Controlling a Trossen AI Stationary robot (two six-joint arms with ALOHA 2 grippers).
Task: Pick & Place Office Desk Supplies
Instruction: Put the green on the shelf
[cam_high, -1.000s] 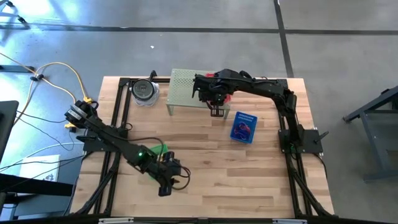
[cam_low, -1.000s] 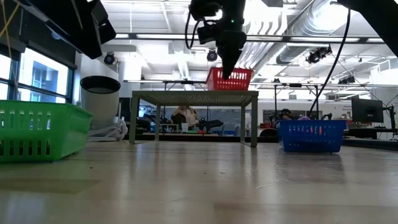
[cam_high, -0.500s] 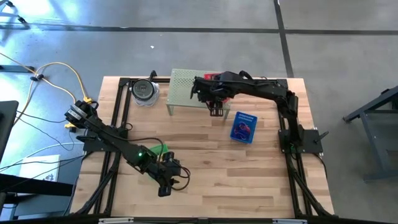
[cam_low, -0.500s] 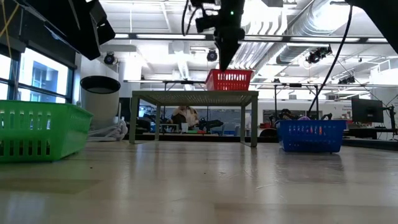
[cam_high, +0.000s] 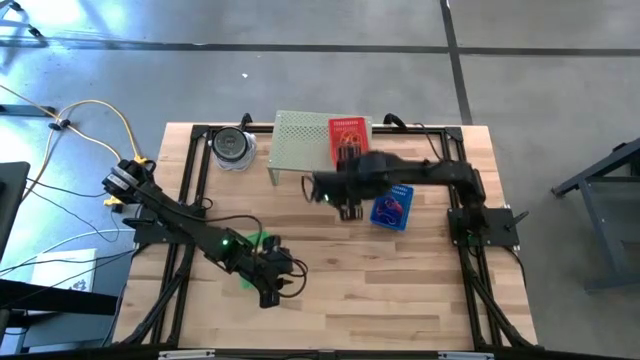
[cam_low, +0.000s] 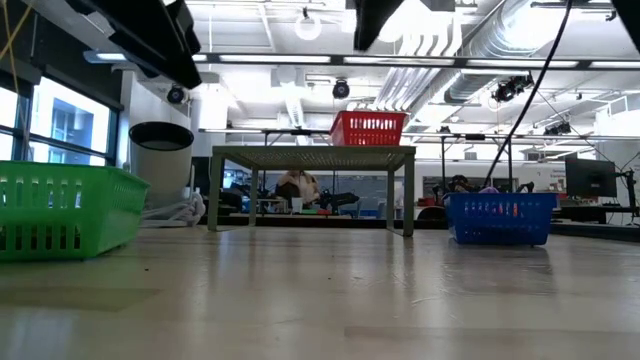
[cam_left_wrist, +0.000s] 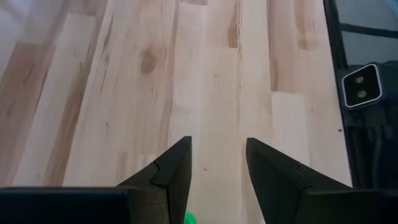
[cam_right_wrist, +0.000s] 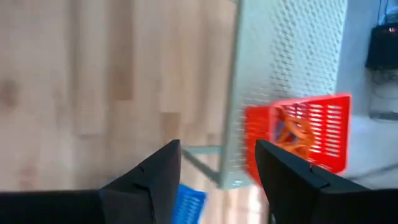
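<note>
A red basket (cam_high: 349, 138) with orange loops (cam_right_wrist: 291, 134) stands on the pale-green perforated shelf (cam_high: 300, 140) at the table's far side. Right of the shelf, a blue basket (cam_high: 391, 207) on the table holds red and purple bits. My right gripper (cam_right_wrist: 217, 171) is open and holds nothing. In the high view my right gripper (cam_high: 347, 206) hangs high over the bare wood just in front of the shelf, left of the blue basket. My left gripper (cam_left_wrist: 217, 171) is open over bare wood near the table's front, and a green basket (cam_high: 258, 243) sits under its arm.
A round dark-rimmed tub (cam_high: 232, 147) stands at the far left, beside the shelf. Black frame rails (cam_high: 190, 190) run along both table sides. The shelf stands on legs (cam_low: 408, 190) with a gap below it. Bare wood (cam_high: 380, 290) fills the middle and front right.
My right gripper has risen from the red basket and swung off the shelf toward the table's near edge, turning as it went. It still shows at the top of the low view. The red basket stays on the shelf, now uncovered from above.
</note>
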